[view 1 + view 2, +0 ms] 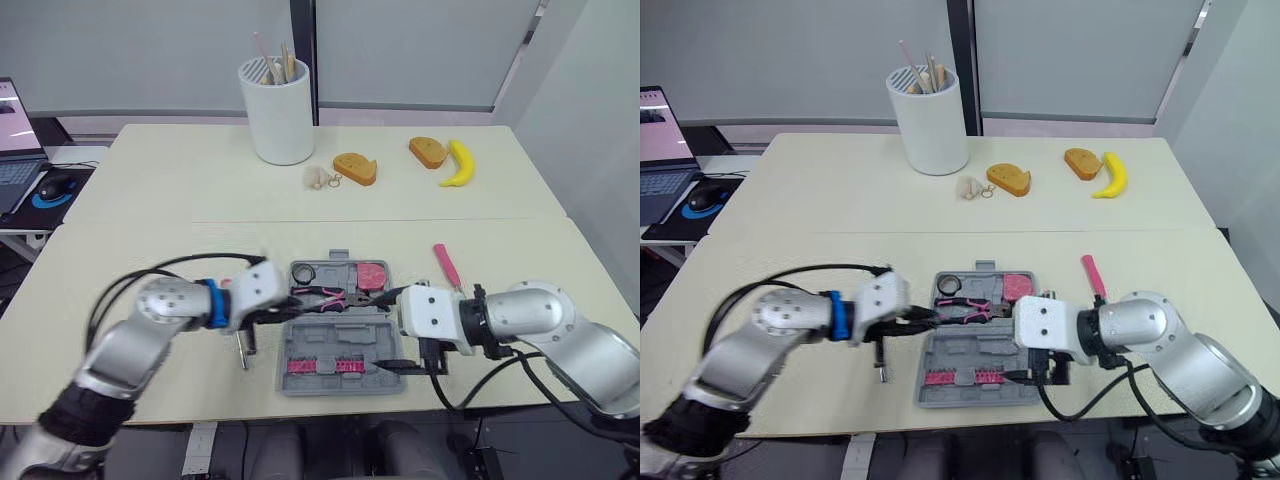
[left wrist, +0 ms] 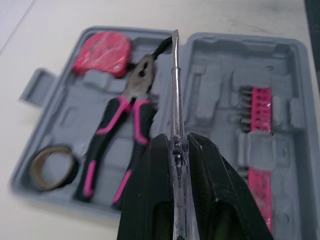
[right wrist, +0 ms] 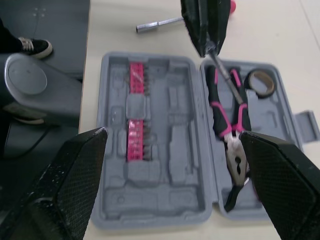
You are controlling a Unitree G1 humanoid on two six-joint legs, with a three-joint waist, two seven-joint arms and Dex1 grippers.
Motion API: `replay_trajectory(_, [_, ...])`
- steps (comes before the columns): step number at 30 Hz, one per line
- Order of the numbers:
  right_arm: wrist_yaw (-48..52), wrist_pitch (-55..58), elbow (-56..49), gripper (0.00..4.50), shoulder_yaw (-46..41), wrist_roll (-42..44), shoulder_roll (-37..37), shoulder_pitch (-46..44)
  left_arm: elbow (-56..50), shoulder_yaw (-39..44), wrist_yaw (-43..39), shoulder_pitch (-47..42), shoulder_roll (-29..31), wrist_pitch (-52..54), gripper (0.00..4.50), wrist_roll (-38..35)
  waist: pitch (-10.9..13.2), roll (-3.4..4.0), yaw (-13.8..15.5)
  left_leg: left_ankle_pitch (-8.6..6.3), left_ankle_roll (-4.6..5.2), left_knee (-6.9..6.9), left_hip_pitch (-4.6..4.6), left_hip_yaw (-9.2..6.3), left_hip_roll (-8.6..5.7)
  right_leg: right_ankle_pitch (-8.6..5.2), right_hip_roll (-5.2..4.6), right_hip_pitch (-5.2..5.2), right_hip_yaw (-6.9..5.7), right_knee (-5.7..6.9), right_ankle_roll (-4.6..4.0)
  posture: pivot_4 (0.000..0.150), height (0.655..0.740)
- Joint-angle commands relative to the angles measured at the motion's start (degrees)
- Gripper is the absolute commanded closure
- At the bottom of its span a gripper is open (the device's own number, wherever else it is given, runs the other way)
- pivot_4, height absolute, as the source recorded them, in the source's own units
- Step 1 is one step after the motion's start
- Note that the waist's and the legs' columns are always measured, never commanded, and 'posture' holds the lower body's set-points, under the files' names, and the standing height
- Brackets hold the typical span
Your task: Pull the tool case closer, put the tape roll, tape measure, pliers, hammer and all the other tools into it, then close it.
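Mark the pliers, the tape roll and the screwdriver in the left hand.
Pink-and-black steel pliers [image 2: 117, 112]: left wrist view, pink handle grip.
Dark round tape roll [image 2: 69, 172]: left wrist view, ring wall.
Clear-handled steel screwdriver [image 2: 174, 85]: left wrist view, bare shaft.

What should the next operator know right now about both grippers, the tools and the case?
Left gripper: shut on a screwdriver, held over the open tool case.
Right gripper: open and empty, by the case's right side.
Done: the case sits close to the robot, with the tape roll, pliers and tape measure inside.
Left: put the screwdriver in, collect the pink-handled tool lying right of the case and the metal-shafted tool lying left of it, then close the case.
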Motion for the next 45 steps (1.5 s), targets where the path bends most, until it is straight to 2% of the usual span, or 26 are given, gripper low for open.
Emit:
replay_trajectory(1, [-0.4, -0.2, -2.2, 0.00, -1.9, -0.4, -2.0, 1.0, 1.3, -3.8, 1.5, -2.2, -2.1, -1.6, 4.33, 5.0, 0.0, 0.00, -0.1, 0.00, 0.00, 0.01, 0.00, -0.01, -0.01, 0.00, 0.05, 0.00, -0.01, 0.00, 0.00, 0.150, 0.7400])
replay_trajectory(5, [-1.4, 0.2, -2.6, 0.00, -2.2, -0.2, -2.6, 2.0, 3.2, -6.5, 2.4, -3.3, -5.0, -1.7, 4.33, 8.3, 0.0, 0.00, 0.0, 0.00, 0.00, 0.05, -0.01, -0.06, 0.00, -0.05, 0.45, 0.00, -0.01, -0.01, 0.08, 0.150, 0.7400])
replay_trajectory(14, [-2.6, 1.1, -3.9, 0.00, -2.1, 0.5, -2.6, 3.0, 10.7, -9.1, 3.2, -4.8, -6.8, -10.3, 4.33, 15.1, 0.0, 0.00, 0.2, 0.00, 0.00, 0.17, -0.11, -0.12, 0.04, 0.01, 0.47, 0.00, -0.02, -0.02, 0.03, 0.150, 0.7400])
replay_trajectory(33, [-3.1, 1.4, -3.7, 0.00, -2.0, 0.8, -2.2, 2.7, 11.9, -8.5, 0.2, -5.7, -8.0, -9.8, 4.33, 16.8, 0.0, 0.01, 0.2, 0.00, 0.00, 0.22, -0.14, -0.14, 0.03, 0.03, 0.46, 0.00, -0.04, -0.01, 0.03, 0.150, 0.7400])
replay_trajectory(39, [-3.2, 1.5, -3.8, 0.00, -2.0, 0.9, -2.1, 2.8, 9.0, -7.3, -0.3, -5.6, -8.9, -4.8, 4.33, 14.9, 0.0, 0.01, 0.2, 0.00, 0.00, 0.24, -0.14, -0.14, 0.03, 0.03, 0.47, 0.00, -0.03, 0.01, 0.03, 0.150, 0.7400])
replay_trajectory(40, [-3.3, 1.6, -3.9, 0.00, -2.0, 1.0, -2.0, 2.8, 8.4, -7.2, -0.2, -5.9, -9.1, -4.1, 3.60, 14.9, 0.0, 0.01, 0.2, 0.00, 0.00, 0.24, -0.14, -0.14, 0.03, 0.03, 0.47, 0.00, -0.04, 0.01, 0.03, 0.150, 0.7400])
replay_trajectory(45, [-3.8, 1.9, -4.4, 0.00, -1.9, 1.2, -1.8, 3.1, 5.4, -6.4, -0.2, -5.8, -8.8, -1.9, 2.10, 14.5, 0.0, 0.01, 0.1, 0.00, 0.00, 0.25, -0.15, -0.15, 0.03, 0.03, 0.47, 0.01, -0.03, 0.01, 0.03, 0.150, 0.7400])
